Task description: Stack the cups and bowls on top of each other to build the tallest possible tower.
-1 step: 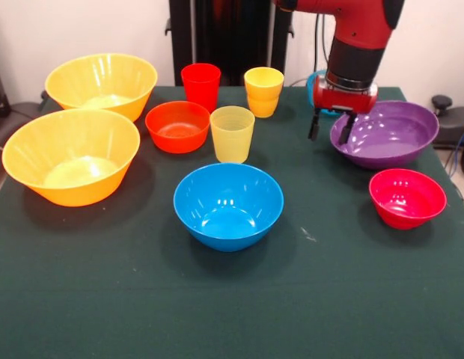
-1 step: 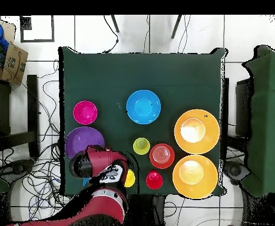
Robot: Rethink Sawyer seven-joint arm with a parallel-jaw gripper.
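My gripper [image 1: 331, 129] hangs open at the purple bowl's [image 1: 389, 138] left rim, one finger [image 1: 314, 126] outside it and the other inside. In the overhead view the arm [image 2: 101, 165] hides the gripper beside the purple bowl [image 2: 80, 140]. The blue bowl [image 1: 228, 206] sits mid-table and the pink-red bowl [image 1: 407, 197] at the right. The pale yellow cup [image 1: 232, 133], orange-red bowl [image 1: 177, 126], red cup [image 1: 200, 84] and orange-yellow cup [image 1: 263, 91] stand behind. Two large yellow-orange bowls [image 1: 71, 157] [image 1: 101, 82] are on the left. No tower shows.
A light-blue bowl [image 1: 316, 84] peeks out behind the arm at the table's far edge. The green table [image 1: 142, 299] has open cloth along its near side. Cables and boxes [image 2: 13, 62] lie on the floor around it.
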